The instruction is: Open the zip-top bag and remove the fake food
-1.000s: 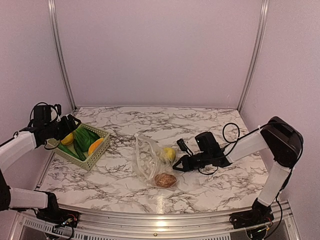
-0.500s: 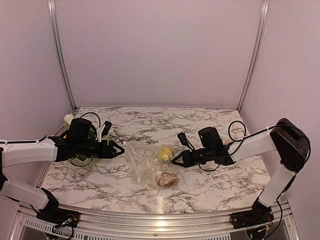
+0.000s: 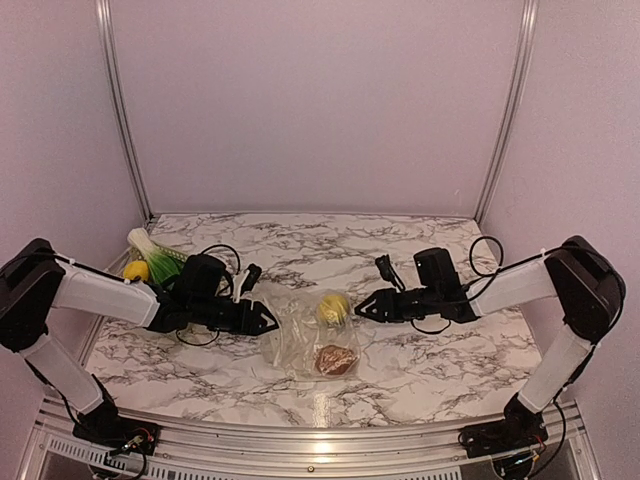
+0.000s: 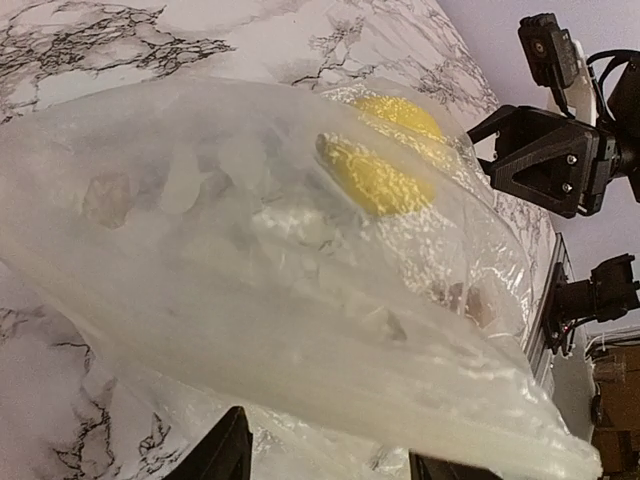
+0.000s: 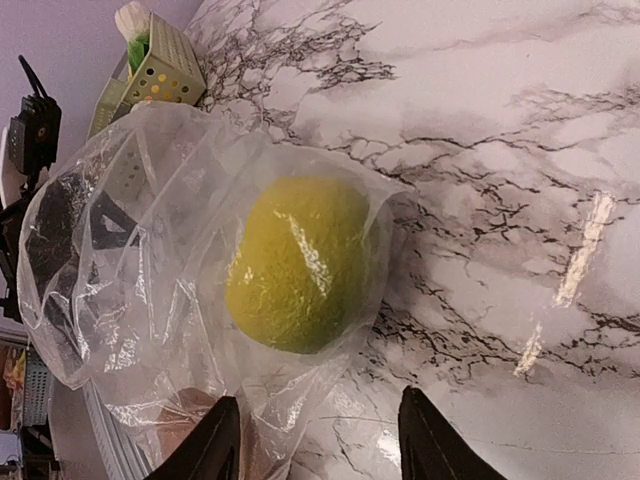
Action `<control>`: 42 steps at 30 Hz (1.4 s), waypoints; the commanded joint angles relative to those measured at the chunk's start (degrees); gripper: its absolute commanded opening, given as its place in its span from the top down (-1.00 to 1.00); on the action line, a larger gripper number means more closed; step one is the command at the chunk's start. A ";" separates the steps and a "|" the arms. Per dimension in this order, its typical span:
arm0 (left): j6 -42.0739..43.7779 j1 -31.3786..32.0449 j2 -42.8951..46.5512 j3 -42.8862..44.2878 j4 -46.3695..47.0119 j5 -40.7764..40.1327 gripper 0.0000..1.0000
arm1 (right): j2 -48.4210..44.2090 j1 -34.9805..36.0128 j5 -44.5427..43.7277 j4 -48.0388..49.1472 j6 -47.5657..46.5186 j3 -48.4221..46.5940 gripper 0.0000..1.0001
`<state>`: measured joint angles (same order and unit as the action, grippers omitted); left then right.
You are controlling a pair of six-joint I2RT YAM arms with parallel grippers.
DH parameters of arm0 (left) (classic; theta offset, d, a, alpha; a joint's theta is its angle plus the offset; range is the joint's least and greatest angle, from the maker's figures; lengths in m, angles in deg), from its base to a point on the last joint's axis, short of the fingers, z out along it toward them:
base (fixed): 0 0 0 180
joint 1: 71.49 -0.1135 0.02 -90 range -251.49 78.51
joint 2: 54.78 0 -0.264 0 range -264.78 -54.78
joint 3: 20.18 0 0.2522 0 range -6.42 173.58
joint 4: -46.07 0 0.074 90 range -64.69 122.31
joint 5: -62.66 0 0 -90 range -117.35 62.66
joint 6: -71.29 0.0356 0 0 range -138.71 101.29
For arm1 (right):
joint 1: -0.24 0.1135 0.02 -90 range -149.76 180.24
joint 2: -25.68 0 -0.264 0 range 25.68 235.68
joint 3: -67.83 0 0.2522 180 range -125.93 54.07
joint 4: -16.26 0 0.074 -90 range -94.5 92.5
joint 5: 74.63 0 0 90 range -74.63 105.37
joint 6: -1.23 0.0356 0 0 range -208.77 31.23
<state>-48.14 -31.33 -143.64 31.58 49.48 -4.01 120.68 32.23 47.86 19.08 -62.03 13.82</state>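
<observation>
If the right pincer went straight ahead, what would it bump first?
Most likely the zip-top bag, right where the yellow lemon sits inside it; the right pincer points straight at it.

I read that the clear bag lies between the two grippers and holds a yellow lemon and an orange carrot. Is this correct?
Not quite. The zip-top bag lies between the left gripper and right gripper and holds a yellow lemon, but the other piece is a brown round lump, not an orange carrot. The top external view shows it.
</observation>
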 commanded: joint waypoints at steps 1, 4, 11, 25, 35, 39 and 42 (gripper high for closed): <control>-2.49 1.19 -4.18 2.16 6.83 0.07 -0.10 | 1.29 -2.37 1.10 1.06 1.38 -1.91 -0.03; -3.35 1.32 -6.85 2.87 8.97 0.57 -0.10 | 3.94 -2.68 2.70 1.44 1.68 -4.62 -0.05; -4.73 1.36 -10.90 3.60 11.96 0.58 -0.11 | 10.22 -2.63 6.81 6.49 5.55 -8.71 -0.06; -6.42 1.32 -13.78 3.81 16.62 -0.32 -0.38 | 14.04 2.89 14.24 9.41 6.46 -13.92 1.00; -6.88 1.32 -14.64 3.75 21.23 2.88 -0.60 | 14.98 5.75 7.25 -2.79 -0.25 -16.69 1.00; -7.74 1.40 -15.20 3.43 23.44 4.42 -0.66 | 17.86 5.80 6.06 -3.33 -0.64 -17.03 1.00; -7.66 1.49 -15.59 3.53 23.35 4.78 -0.68 | 19.55 6.33 6.07 -3.00 -0.64 -17.76 1.00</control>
<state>-55.72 -30.12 -158.02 34.05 70.55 -1.28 137.29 38.22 55.73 18.67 -61.22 -1.96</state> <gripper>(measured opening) 0.838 0.002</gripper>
